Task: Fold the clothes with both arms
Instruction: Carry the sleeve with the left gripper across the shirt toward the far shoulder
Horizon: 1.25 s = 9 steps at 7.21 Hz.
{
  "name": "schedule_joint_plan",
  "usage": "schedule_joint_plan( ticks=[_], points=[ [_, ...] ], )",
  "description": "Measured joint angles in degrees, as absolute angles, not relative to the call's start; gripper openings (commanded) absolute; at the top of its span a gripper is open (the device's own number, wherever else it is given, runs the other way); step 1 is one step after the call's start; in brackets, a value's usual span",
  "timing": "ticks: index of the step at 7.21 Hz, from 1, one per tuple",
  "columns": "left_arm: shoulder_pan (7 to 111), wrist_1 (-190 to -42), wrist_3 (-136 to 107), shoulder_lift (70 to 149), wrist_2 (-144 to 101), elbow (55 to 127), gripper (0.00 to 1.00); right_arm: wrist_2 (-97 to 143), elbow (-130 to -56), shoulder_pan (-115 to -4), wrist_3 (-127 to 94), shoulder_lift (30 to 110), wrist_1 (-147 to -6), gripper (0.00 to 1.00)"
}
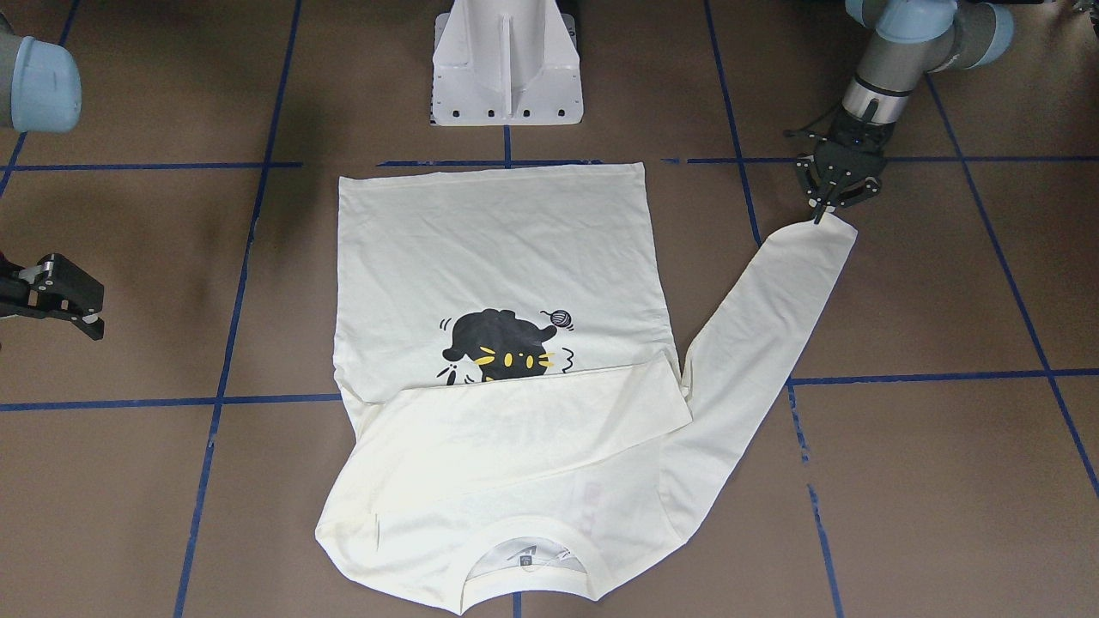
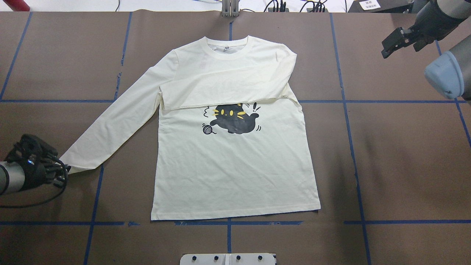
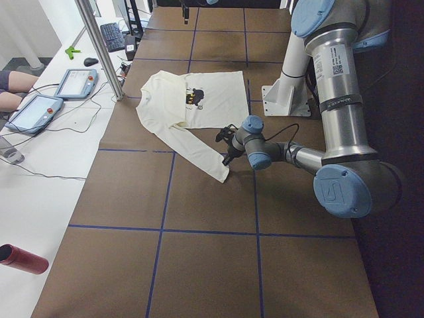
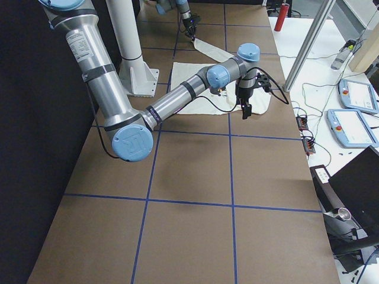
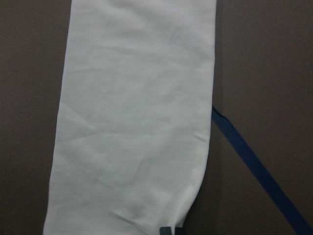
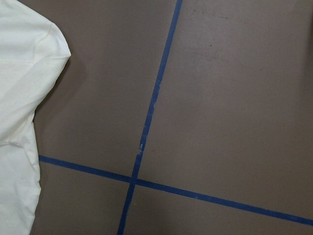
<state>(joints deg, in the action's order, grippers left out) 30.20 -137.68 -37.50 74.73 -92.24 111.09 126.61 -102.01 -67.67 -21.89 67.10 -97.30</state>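
Left gripper [image 1: 822, 211] sits low at the table, fingers drawn together to a point on the corner of the cuff [image 1: 834, 230]. We read this as a pinch on the fabric, though the contact is small in every view. The wrist camera shows only a sliver of fingertip at the cuff's edge. A hold at the very end, we judge, gives command of the whole sleeve when it is carried over.

Outward from the gripper: the outstretched sleeve [image 1: 764, 318] runs flat and straight on a slant to the shoulder of the T-shirt [image 1: 498, 249]. The shirt lies face up and smooth on the brown table [image 1: 944, 283], hem toward the white pedestal [image 1: 506, 64], collar on the side away from it.

Past that shoulder: the other sleeve [image 1: 532, 421] already lies folded across the chest, its cuff end at the armpit nearest the gripper, its edge overlapping the cat print [image 1: 502, 348]. One sleeve looks done, and we take the gripped one to be next, likely to be laid across in the same manner.

Farthest out, beyond the shirt's opposite side: the right gripper [image 1: 64, 300] hangs above the table, well apart from the cloth and holding nothing. Its jaws stand wide open. It is parked out there, we judge, to leave room for the sleeve to sweep over.
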Motion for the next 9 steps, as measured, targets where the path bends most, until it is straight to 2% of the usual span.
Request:
schedule_joint_plan(
  ticks=[2, 4, 6, 7, 9],
  points=[
    [39.74, -132.49, -31.87, 82.21, -93.35, 111.43, 0.0, 126.81, -101.7, -68.95, -17.82, 69.75, -97.23, 1.0],
    [46.43, -118.93, -29.21, 96.12, -96.02, 111.05, 0.0, 128.19, -101.25, -72.26, -9.23, 73.08, -97.45, 1.0],
    [48.52, -105.91, -30.64, 111.72, -96.42, 108.6, 0.0, 129.37, -101.11, -74.23, -5.39, 75.48, -97.24, 1.0],
    [48.65, -101.2, -33.31, 119.54, -96.32, 105.82, 0.0, 129.44, -101.08, -74.53, -5.01, 76.02, -97.17, 1.0],
    [48.21, -95.96, -38.97, 136.17, -95.11, 95.23, 0.0, 129.41, -101.07, -74.94, -4.91, 76.51, -97.12, 1.0]
  ],
)
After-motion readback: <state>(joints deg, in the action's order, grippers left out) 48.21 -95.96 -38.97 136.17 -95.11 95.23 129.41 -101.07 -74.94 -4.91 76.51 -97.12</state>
